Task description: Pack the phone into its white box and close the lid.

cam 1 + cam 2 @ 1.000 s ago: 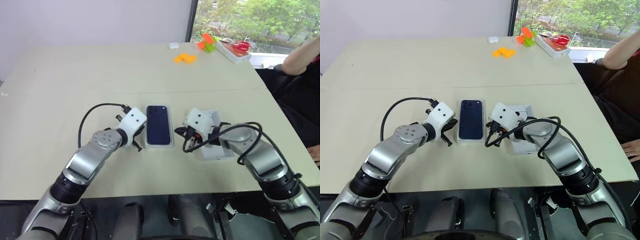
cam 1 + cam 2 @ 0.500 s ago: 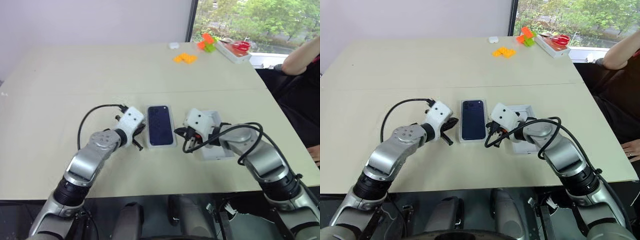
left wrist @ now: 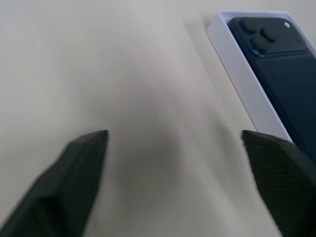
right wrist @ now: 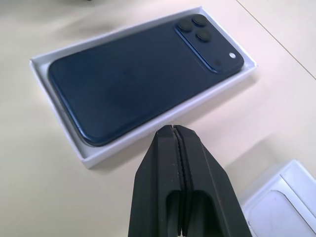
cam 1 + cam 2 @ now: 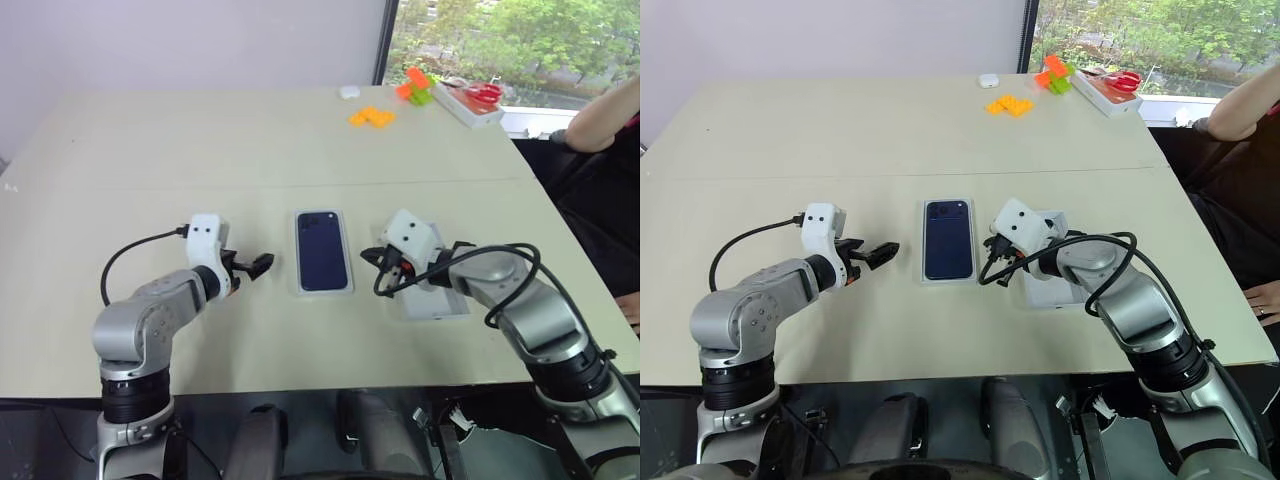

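The dark blue phone (image 5: 322, 250) lies back up inside the white box (image 5: 323, 292) at the middle of the table, its lens cluster at the far end. My left gripper (image 5: 255, 267) hovers left of the box, apart from it, open with nothing between its fingers (image 3: 74, 173). My right gripper (image 5: 372, 258) is shut and empty just right of the box, its tip (image 4: 173, 131) close to the box's long side. The white lid (image 5: 440, 300) lies hollow side up under my right forearm, partly hidden.
Orange blocks (image 5: 370, 117), orange and green blocks (image 5: 414, 85), a small white item (image 5: 347, 91) and a white tray with red scissors (image 5: 470, 100) sit at the far right. A person's arm (image 5: 600, 115) rests by the table's right edge.
My left gripper has drawn away leftward from the box's side, rolled over and opened. The right gripper stays shut and hardly moved. Phone and box have shifted slightly to the right.
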